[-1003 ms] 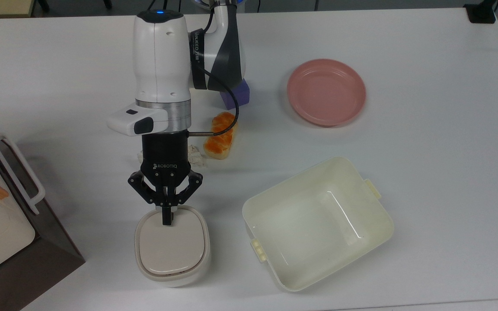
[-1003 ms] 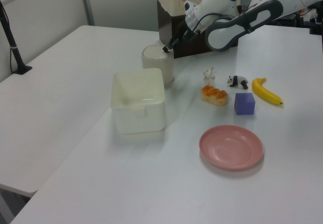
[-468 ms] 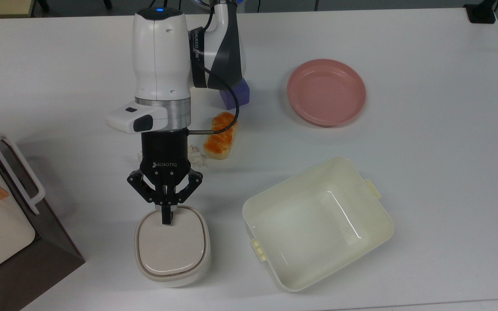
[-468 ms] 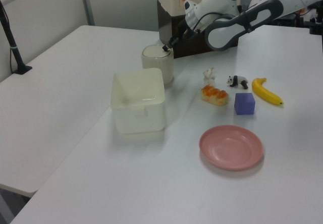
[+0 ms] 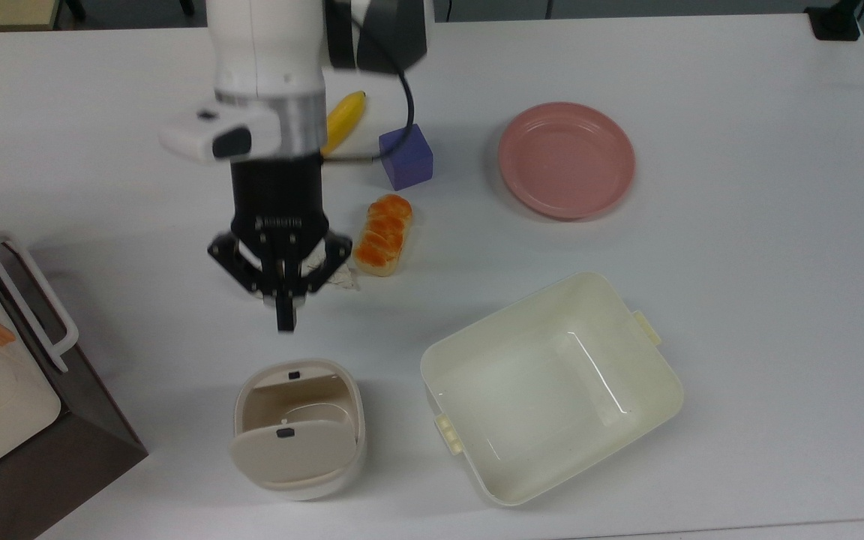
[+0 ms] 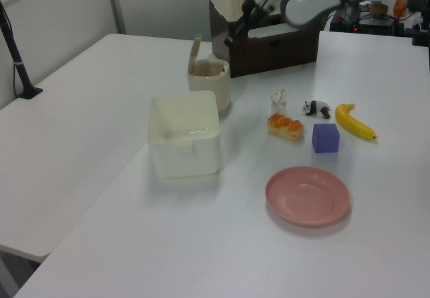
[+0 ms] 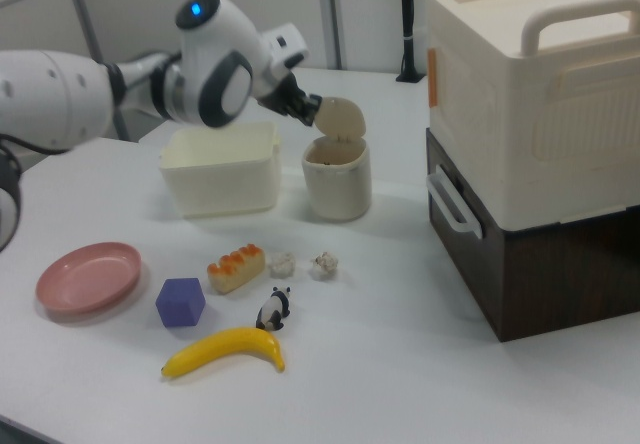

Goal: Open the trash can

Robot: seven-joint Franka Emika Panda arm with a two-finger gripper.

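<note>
Top view: the bin point(image 5: 298, 457) sits at my 7 o'clock on the table point(image 5: 739, 315), its lid point(image 5: 293, 450) swung up on the hinge, so I judge the opening done. I have the gripper point(image 5: 285, 324) hanging at the bin's 12 o'clock, clear of it, jaws pinched shut on nothing, a narrow tip suited to poking the black button point(image 5: 293, 374). The tub point(image 5: 552, 386) lies at the bin's 3 o'clock.

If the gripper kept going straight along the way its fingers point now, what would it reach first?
Probably the trash can: in the top view the gripper points toward its open rim, near the black push button. Depth is uncertain; it could reach the table first.
</note>
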